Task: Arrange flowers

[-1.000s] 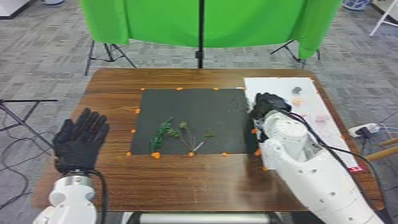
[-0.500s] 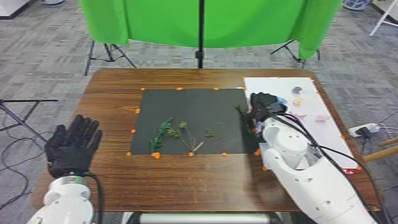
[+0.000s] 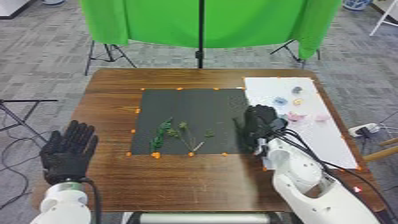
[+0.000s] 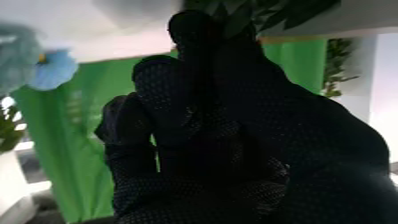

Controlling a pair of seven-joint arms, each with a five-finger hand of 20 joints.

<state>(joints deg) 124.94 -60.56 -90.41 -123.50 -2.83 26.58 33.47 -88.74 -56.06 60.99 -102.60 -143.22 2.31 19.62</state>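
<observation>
The brown table (image 3: 107,100) bears a black mat (image 3: 195,102) and, at the mat's 3 o'clock, a white sheet (image 3: 330,145); the left hand (image 3: 65,160), fingers straight, is at the table's 8 o'clock. At the mat's 3 o'clock edge, the right hand (image 3: 260,122) has thumb and fingers closed on a leafy sprig (image 4: 306,11), while green stems (image 3: 161,136) lie from 8 to 5 o'clock on the mat. On the sheet are pink flowers (image 3: 294,116) near its middle, then a blue flower (image 3: 281,101) at 11 and a yellow flower (image 3: 298,101) at 12.
</observation>
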